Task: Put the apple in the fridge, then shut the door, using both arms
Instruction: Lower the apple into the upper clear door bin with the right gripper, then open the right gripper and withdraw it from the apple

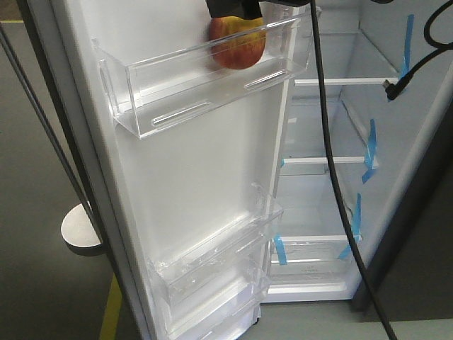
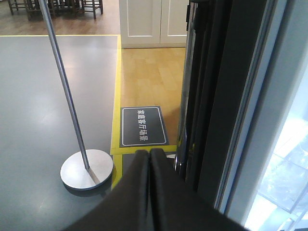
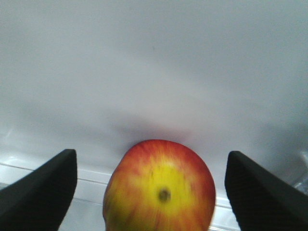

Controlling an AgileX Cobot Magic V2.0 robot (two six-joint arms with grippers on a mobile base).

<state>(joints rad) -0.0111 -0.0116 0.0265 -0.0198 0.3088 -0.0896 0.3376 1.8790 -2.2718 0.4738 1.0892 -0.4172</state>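
The red and yellow apple (image 1: 237, 46) sits in the top clear bin (image 1: 163, 85) of the open fridge door (image 1: 191, 163). In the right wrist view the apple (image 3: 160, 190) lies between the two black fingers (image 3: 45, 185), which stand wide apart and clear of it. My right gripper (image 3: 151, 183) is open; in the front view only its black tip (image 1: 233, 8) shows right above the apple. My left gripper (image 2: 149, 156) is shut and empty, low beside the door's dark outer edge (image 2: 226, 96). The white fridge interior (image 1: 340, 142) with blue tape strips is open at the right.
A metal pole (image 2: 62, 82) on a round base (image 2: 86, 168) stands on the grey floor left of the door. Black cables (image 1: 333, 163) hang in front of the fridge shelves. Lower clear door bins (image 1: 212, 269) sit below. A floor sign (image 2: 143, 126) and yellow tape lines lie ahead.
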